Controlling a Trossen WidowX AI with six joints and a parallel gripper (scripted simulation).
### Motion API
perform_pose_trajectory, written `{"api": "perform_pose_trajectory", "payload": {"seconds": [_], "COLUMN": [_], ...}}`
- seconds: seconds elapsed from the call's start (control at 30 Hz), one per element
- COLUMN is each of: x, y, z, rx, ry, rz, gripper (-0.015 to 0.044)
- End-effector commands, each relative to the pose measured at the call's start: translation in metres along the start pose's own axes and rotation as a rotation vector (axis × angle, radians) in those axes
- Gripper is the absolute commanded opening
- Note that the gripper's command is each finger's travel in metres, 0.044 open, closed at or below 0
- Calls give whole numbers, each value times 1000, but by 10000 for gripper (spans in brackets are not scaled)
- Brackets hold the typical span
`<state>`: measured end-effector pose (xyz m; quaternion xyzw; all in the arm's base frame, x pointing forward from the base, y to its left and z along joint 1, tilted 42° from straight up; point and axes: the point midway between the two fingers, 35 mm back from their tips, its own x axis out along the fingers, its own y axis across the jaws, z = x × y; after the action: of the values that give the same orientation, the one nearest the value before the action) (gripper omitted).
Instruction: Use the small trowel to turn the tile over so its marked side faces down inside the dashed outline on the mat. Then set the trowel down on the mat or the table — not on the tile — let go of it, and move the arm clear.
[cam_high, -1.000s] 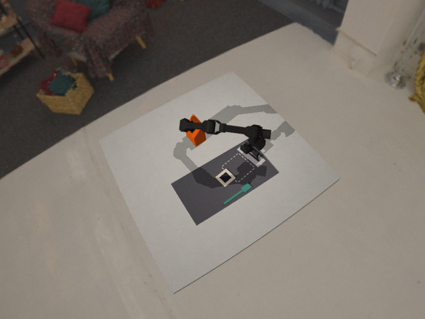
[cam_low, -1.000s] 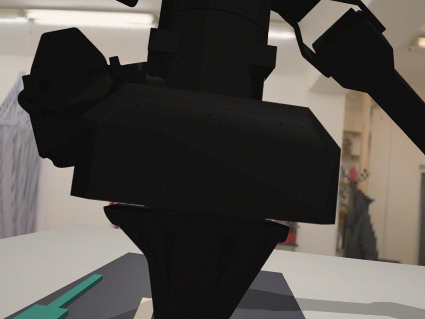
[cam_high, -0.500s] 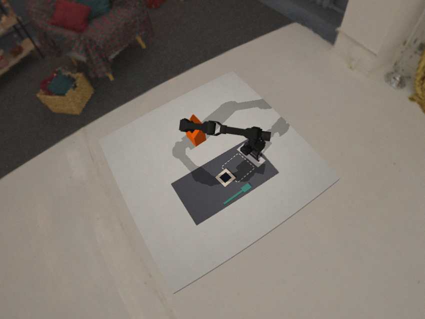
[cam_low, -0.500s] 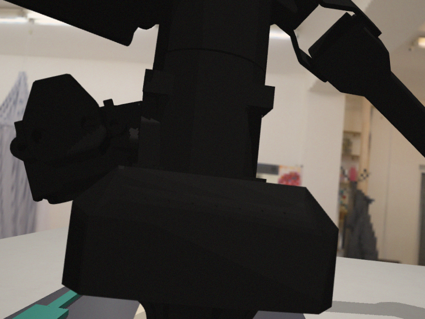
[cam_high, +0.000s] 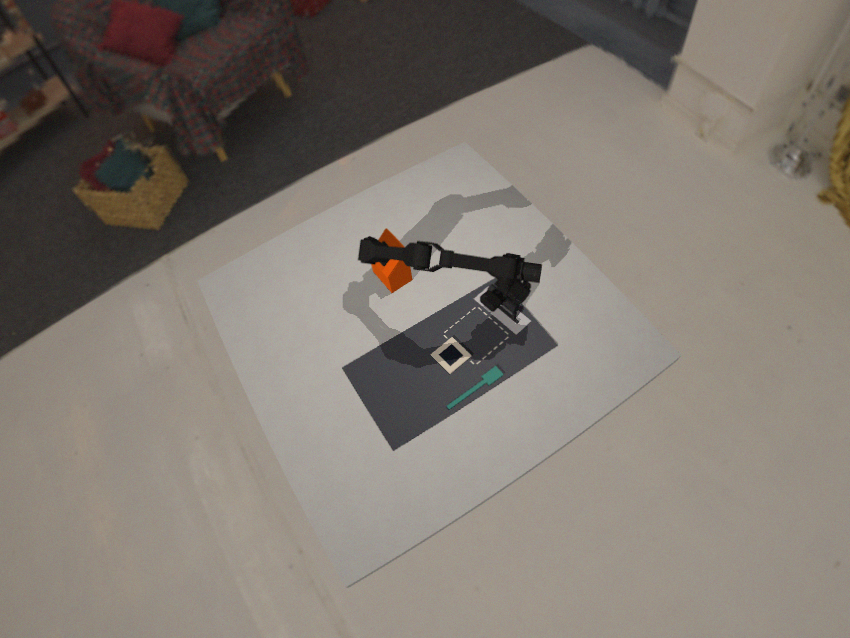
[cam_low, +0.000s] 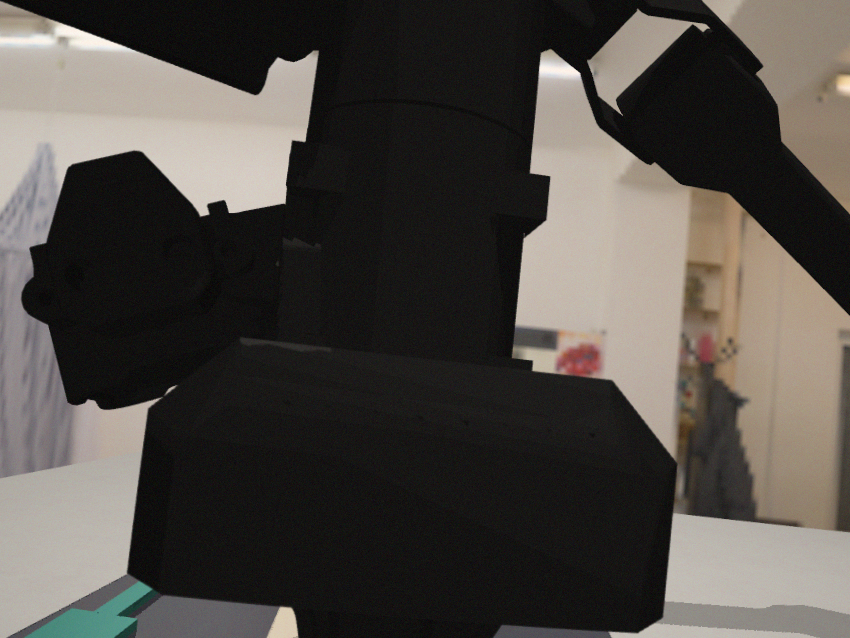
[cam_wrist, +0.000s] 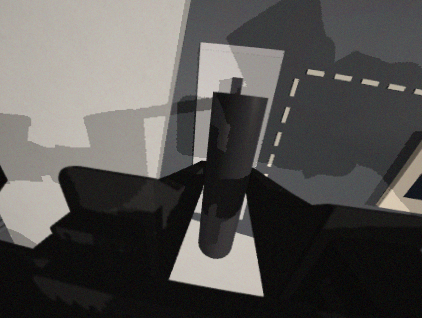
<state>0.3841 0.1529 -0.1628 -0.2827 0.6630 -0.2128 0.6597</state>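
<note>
The small trowel (cam_high: 519, 325) (cam_wrist: 235, 135) has a thick dark round handle over a pale flat blade. It lies at the mat's far end, beside the dashed outline (cam_wrist: 343, 78). My gripper (cam_high: 512, 311) (cam_wrist: 226, 169) is shut on the trowel's handle, one finger on each side. The exterior view shows mostly the dark arm, and the fingertips are hidden there. The tile (cam_high: 451, 355) (cam_wrist: 402, 185) is cream with a dark square facing up. It lies flat on the mat, mostly outside the outline, against its edge.
The grey mat (cam_high: 398, 418) (cam_wrist: 210, 20) lies on the pale table (cam_high: 329, 494). A teal flat tool (cam_high: 470, 393) (cam_low: 82, 628) lies on the mat near the tile. An orange block (cam_high: 392, 276) stands by the arm's base. The arm's shadow crosses the mat.
</note>
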Motion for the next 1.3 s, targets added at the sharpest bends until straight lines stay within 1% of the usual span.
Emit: {"api": "perform_pose_trajectory", "payload": {"seconds": [0.0, 0.27, 1.27], "x": [1, 1, 1], "y": [0, 0, 0], "z": [0, 0, 0], "rx": [-2, -21, -895], "ry": [-3, -3, -2], "rz": [-1, -1, -3], "gripper": [130, 130, 130]}}
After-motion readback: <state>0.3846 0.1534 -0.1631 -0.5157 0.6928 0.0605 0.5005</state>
